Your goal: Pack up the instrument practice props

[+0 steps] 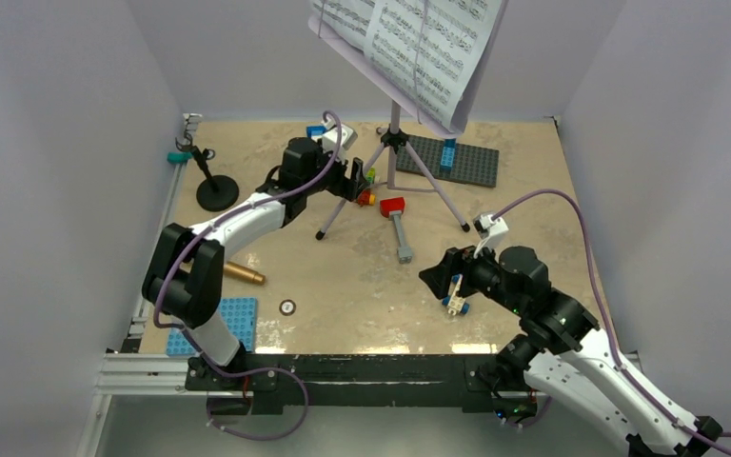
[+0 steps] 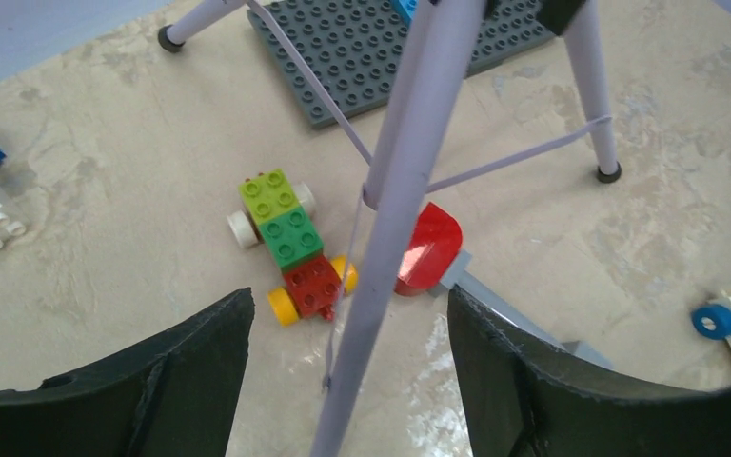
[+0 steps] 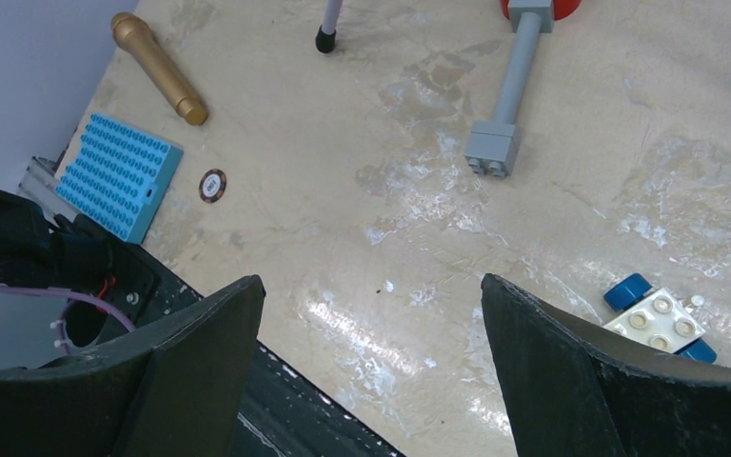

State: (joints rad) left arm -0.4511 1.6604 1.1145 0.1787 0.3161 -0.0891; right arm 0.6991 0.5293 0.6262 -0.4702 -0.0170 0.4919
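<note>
A: Entry, left arm: the left gripper point(image 2: 352, 390) sits at a front leg of the lavender music stand point(image 2: 395, 200). Jaws are spread and the leg runs up between the fingers. I can confirm no contact. Thin brace wires join the leg just beyond the fingertips.

B: And the right gripper point(image 3: 371, 314)?

A: Jaws also spread, holding nothing. It hovers over bare table near a white wheeled brick point(image 3: 661, 326).

B: Where are the props?

A: The stand is upright at mid-rear, with the sheet-music pages point(image 1: 419, 43) high on its desk. The gold microphone point(image 1: 244, 274) lies flat by the left arm's elbow, near a light-blue baseplate point(image 1: 233, 319). The black mic stand point(image 1: 215, 188) is upright at rear left, close to the wall.

B: How should the grasp go?

A: My judgement is to close squarely on the tube, short of the brace junction, so the leg centres in the pads and no wire gets pinched. The stand looks top-heavy and the pages may be loose. Any pull should be slow and low, or the desk tips and the pages slide.

B: Clearance?

A: Tight at the feet. A brick car point(image 2: 290, 243) and the red-headed toy hammer point(image 2: 428, 248) lie just beside the leg, with a grey baseplate point(image 2: 381, 48) behind. A drag forward would sweep them. Open room lies mid-table, between the hammer's handle and the right gripper. Walls close in on the left, rear and right. I cannot tell how near the rear wall the desk stands.
</note>
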